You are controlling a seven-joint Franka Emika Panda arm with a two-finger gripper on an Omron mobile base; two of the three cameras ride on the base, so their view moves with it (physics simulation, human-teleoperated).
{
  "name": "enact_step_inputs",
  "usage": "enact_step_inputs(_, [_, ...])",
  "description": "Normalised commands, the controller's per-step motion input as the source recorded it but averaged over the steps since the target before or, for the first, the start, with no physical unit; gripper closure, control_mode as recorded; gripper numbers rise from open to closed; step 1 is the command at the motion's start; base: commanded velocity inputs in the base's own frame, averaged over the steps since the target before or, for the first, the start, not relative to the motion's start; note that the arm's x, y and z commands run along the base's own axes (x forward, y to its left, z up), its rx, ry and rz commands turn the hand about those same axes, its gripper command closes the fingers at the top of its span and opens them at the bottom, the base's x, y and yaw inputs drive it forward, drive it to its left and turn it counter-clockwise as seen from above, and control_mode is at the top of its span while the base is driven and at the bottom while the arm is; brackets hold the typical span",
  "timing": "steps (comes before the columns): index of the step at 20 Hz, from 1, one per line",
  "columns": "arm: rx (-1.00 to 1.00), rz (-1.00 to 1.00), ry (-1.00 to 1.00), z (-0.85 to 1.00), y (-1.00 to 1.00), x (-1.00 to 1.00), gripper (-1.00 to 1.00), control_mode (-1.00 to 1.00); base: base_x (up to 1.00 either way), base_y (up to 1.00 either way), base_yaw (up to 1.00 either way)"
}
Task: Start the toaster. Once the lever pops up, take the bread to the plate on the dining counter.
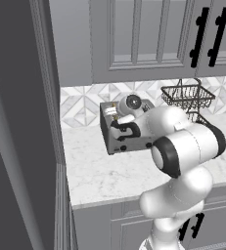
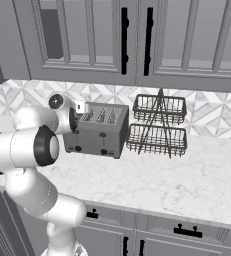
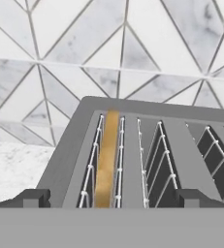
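The grey toaster stands on the marble worktop against the tiled wall. In the hand view I look down on its top, where the bread shows as a golden-tan crust sunk in the leftmost slot. My gripper is open and hovers just above the toaster's near edge, its fingertips spread wide on both sides of the bread slot and holding nothing. The arm's hand hides much of the toaster in the left base view. The plate and the dining counter are out of view.
A two-tier wire basket rack stands just right of the toaster. Grey wall cabinets hang above. A tall dark panel closes off the worktop's left end. Bare marble worktop lies in front.
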Motion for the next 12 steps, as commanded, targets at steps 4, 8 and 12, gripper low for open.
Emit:
enact_step_inputs(4, [0.00, 0.00, -0.01, -0.08, 0.00, 0.16, -1.00, -1.00, 0.00, 0.00, 0.00])
enact_step_inputs(8, [0.00, 0.00, -0.01, -0.04, 0.00, 0.12, -1.00, -1.00, 0.00, 0.00, 0.00])
enact_step_inputs(12, [0.00, 0.00, -0.02, -0.01, 0.00, 0.04, 1.00, -1.00, 0.00, 0.00, 0.00])
